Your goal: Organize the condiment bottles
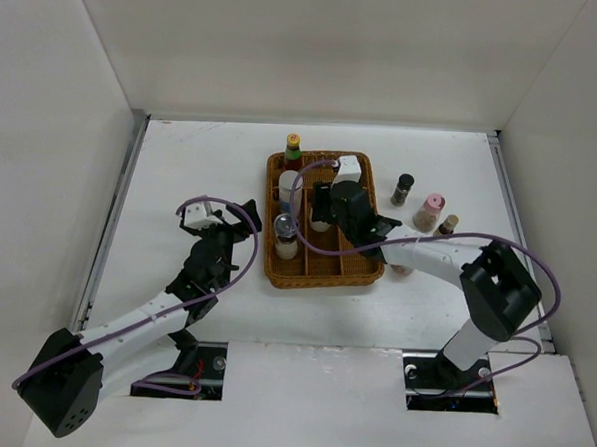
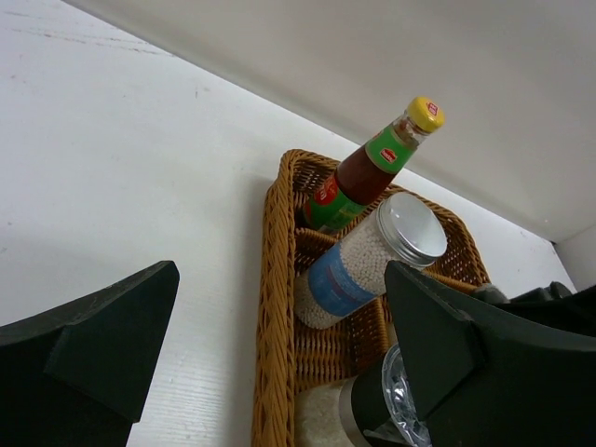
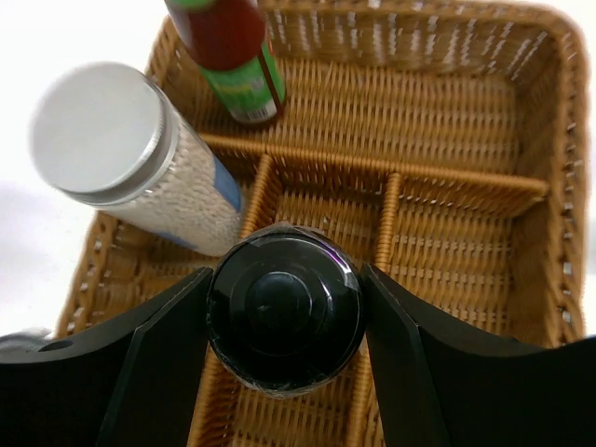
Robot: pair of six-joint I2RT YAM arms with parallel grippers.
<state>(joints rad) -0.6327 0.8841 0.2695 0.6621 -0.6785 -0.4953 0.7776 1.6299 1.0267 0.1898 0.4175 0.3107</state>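
Note:
The wicker tray holds a red sauce bottle with a yellow cap, a silver-lidded jar of white granules and a clear-topped grinder. My right gripper is over the tray's middle, shut on a black-capped bottle; its fingers press both sides of the cap. My left gripper is open and empty above the table just left of the tray. In the left wrist view the sauce bottle, the jar and the grinder show past the tray rim.
Four small bottles stand on the table right of the tray: a black-capped one, a pink-capped one, a tan-capped one and one partly under the right arm. White walls enclose the table on the left, back and right. The tray's right compartments show bare wicker.

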